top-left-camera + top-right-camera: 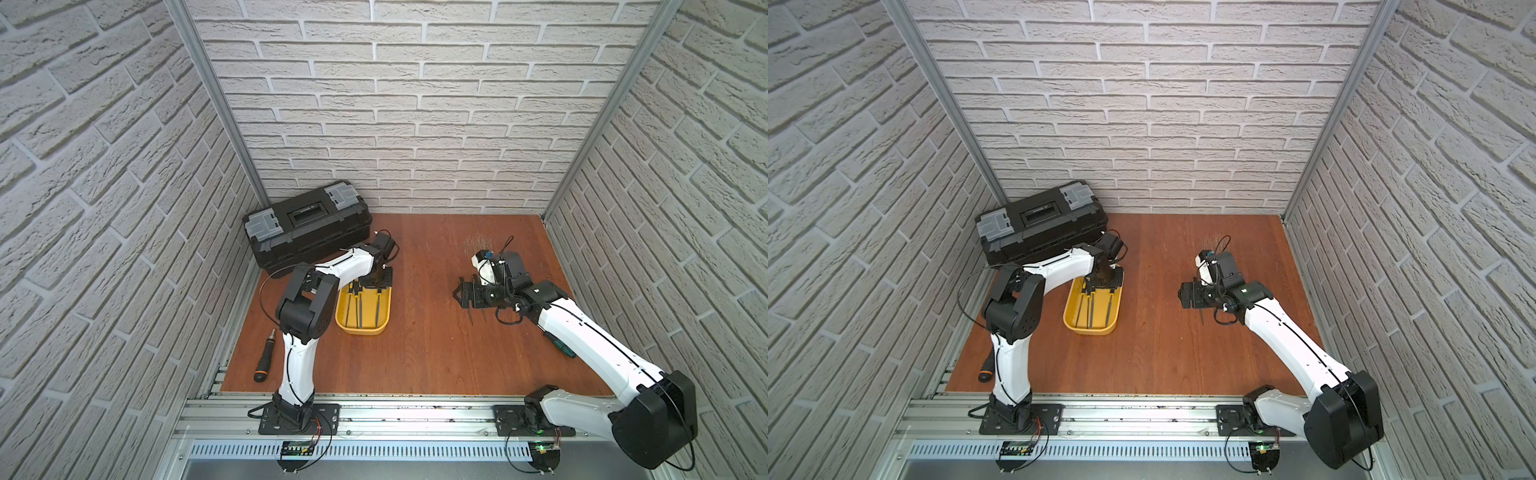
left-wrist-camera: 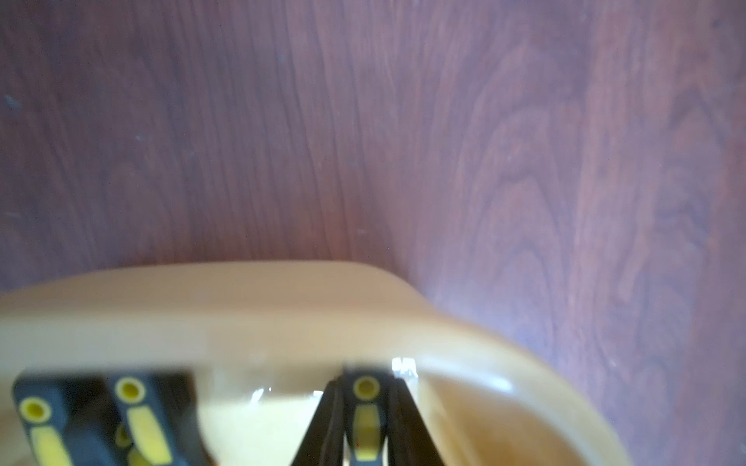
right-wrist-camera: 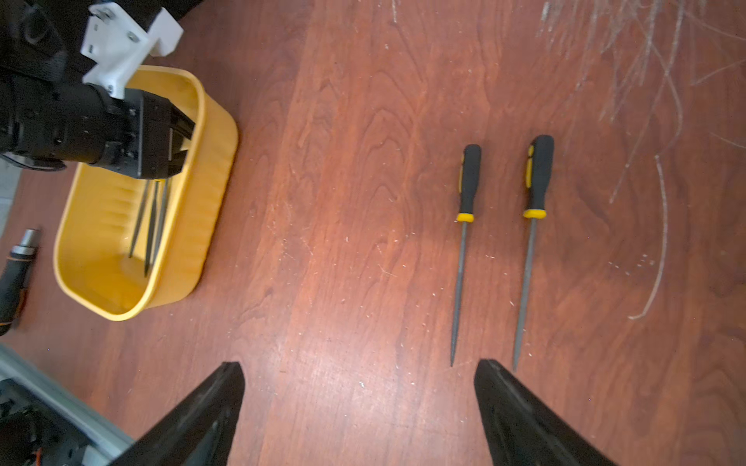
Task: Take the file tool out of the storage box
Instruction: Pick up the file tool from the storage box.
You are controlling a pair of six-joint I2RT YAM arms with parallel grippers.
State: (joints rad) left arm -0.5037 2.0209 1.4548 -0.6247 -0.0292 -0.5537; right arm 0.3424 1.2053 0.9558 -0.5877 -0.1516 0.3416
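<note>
- My left gripper (image 2: 366, 397) is down inside the yellow tray (image 2: 242, 314), at the far end, toward the black toolbox (image 1: 307, 226).
- Its jaws are closed tight on the black-and-yellow handle of a file (image 2: 366, 431), with one finger (image 2: 323, 427) on each side of it.
- That file is inside the tray, its handle end close to the end wall. I cannot tell whether it is lifted off the tray floor.
- Three more handles sit beside it in the tray, one (image 2: 133, 403) nearer my fingers and the others past it.
- From my right wrist I see thin grey shafts (image 3: 151, 234) running along the tray floor from under my left gripper.
- My right gripper (image 3: 359, 383) hangs over the bare wooden table (image 3: 343, 201), jaws spread wide with nothing between them.
- Two files lie on the table side by side but not touching, a shorter one (image 3: 464, 242) and a longer one (image 3: 533, 226). Their tips are near one of my right fingers (image 3: 504, 403), and they are well apart from the tray.
- A black-and-orange screwdriver (image 1: 264, 355) lies on the table outside the tray, beside my left arm.
</note>
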